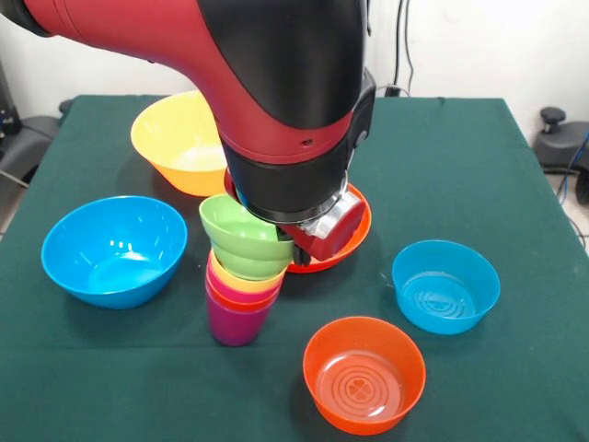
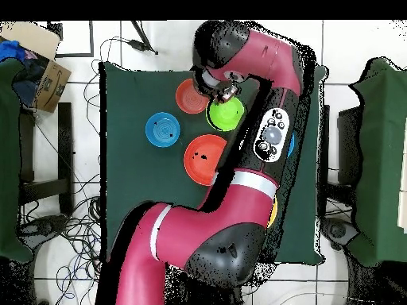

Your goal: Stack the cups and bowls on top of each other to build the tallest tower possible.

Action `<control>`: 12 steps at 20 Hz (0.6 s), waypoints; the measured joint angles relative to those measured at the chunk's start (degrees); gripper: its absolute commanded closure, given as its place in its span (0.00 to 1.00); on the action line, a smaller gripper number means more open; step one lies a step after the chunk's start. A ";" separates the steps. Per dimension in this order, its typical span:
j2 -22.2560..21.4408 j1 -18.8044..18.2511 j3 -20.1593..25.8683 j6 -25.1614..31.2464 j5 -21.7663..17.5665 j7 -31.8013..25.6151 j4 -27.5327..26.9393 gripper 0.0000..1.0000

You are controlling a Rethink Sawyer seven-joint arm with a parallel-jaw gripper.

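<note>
We see the red and black arm (image 1: 276, 83) reaching down over the green-covered table (image 1: 460, 166), its tool (image 1: 308, 238) at the right rim of the small glossy green plastic bowl (image 1: 244, 239). The tool is closed on the bowl's rim.

The green bowl sits upright but tilted on top of the tower (image 1: 239, 299), a nested column of plastic tumblers with a purple base cup and crimson, orange and yellow rims above it, standing near the middle of the table.

In the front view, the large blue bowl (image 1: 112, 249) rests left of the tower, the large orange-yellow bowl (image 1: 179, 140) far left behind it, and the wide shallow red-orange bowl (image 1: 345, 235) just behind the tower, partly covered by the arm. The small blue bowl (image 1: 445, 285) lies to the right, and the small translucent orange bowl (image 1: 363, 373) sits near right.
</note>
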 measured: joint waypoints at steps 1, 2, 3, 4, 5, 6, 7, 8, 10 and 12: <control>-0.13 -0.03 0.45 0.00 -0.03 0.00 0.03 1.00; -0.18 -0.04 0.55 0.00 -0.06 0.00 0.06 1.00; -0.21 -0.04 0.63 0.00 -0.08 0.00 0.09 1.00; -0.30 -0.04 0.80 -0.01 -0.13 0.00 0.16 1.00; -0.40 -0.05 0.98 0.00 -0.24 0.00 0.24 1.00; -0.45 -0.07 1.08 -0.01 -0.27 0.00 0.27 1.00; -0.60 -0.10 1.35 -0.01 -0.48 0.00 0.39 1.00; -0.68 -0.11 1.43 0.00 -0.64 0.00 0.46 1.00; -0.84 -0.13 1.54 -0.01 -1.06 0.00 0.66 1.00; -1.09 -0.13 1.66 0.00 -1.76 0.00 1.16 1.00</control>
